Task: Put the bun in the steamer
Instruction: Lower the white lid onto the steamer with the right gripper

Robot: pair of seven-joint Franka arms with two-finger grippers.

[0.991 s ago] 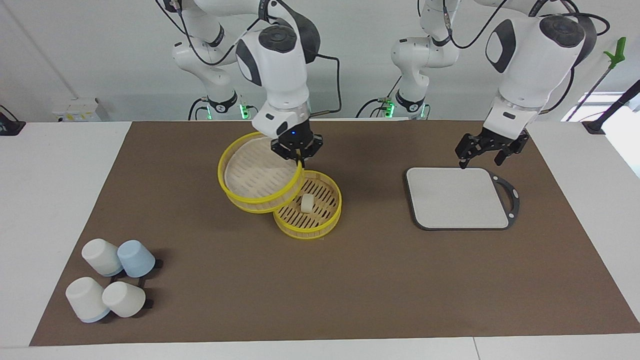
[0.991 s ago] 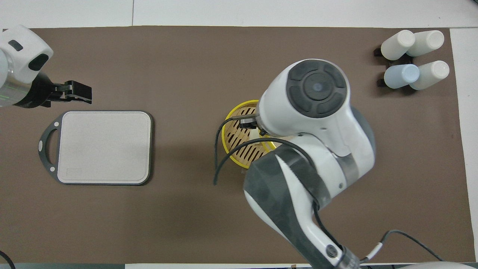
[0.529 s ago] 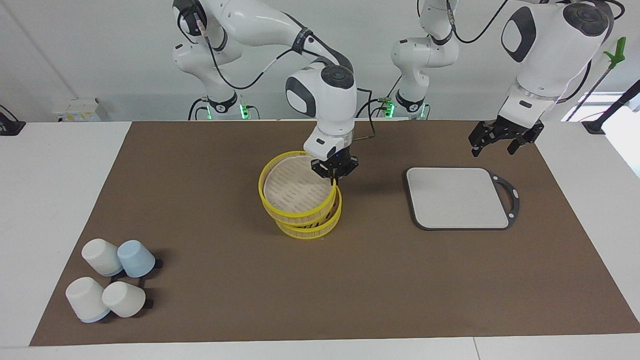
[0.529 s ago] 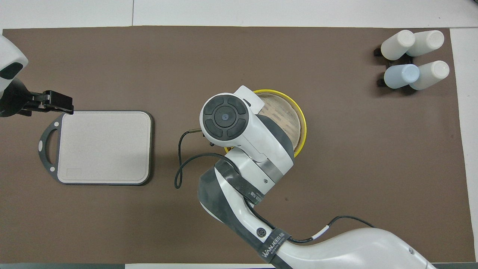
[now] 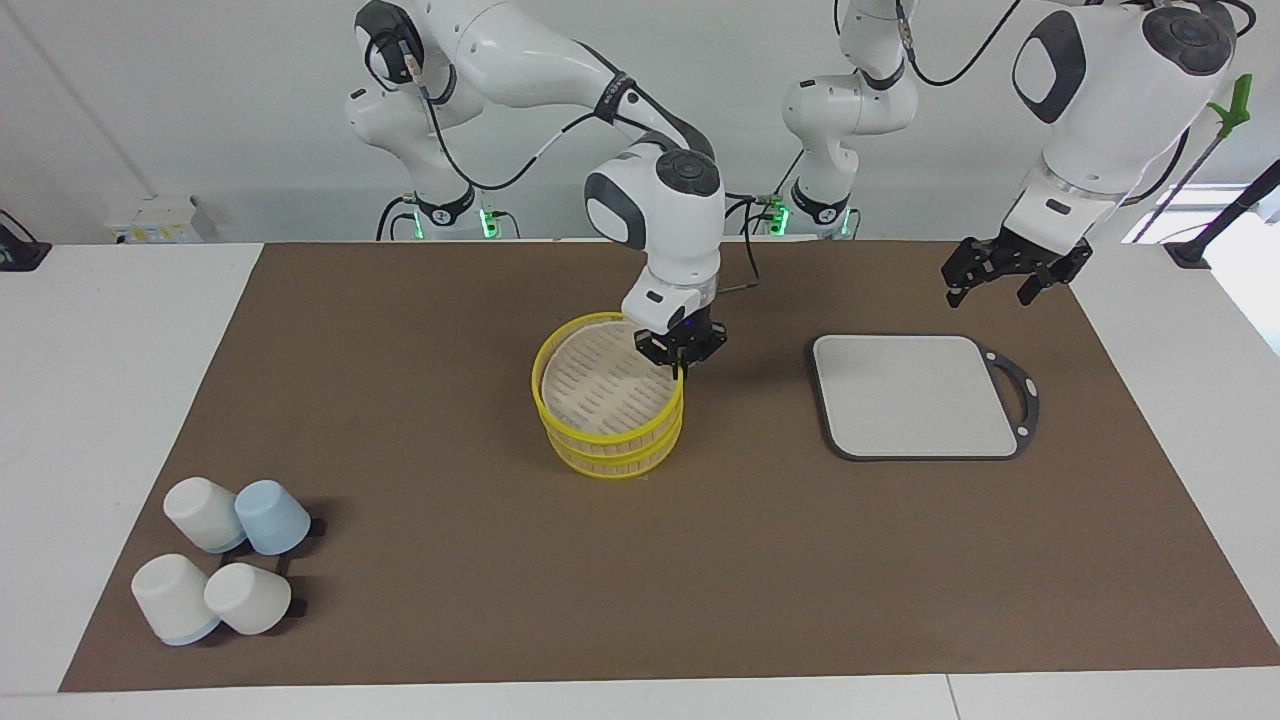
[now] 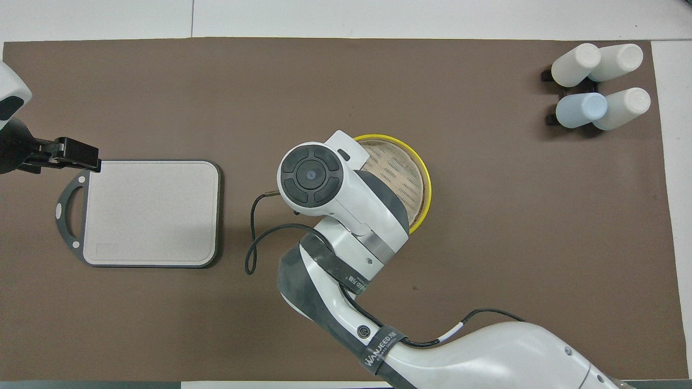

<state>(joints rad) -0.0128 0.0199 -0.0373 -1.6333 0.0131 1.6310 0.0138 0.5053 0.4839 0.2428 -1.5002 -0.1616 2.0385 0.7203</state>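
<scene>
The bun no longer shows: a second ago it lay in plain sight on the slatted floor of the lower tier, and now the upper tier covers it, so it is presumably inside the steamer (image 5: 608, 400). That upper tier hung tilted and off to one side a second ago; it now sits nearly square on the lower one, the two yellow rims lined up. The right pincer (image 5: 680, 352) is closed on the upper tier's rim at the edge toward the board (image 5: 915, 395) (it has not let go). The task looks close to done, with only the release left.

The left pincer (image 5: 1010, 275) has shifted a little sideways, and now hangs with fingers apart over the board's handle end, waiting. The cups (image 5: 225, 570) stand untouched at the right arm's end of the surface (image 5: 400, 600).
</scene>
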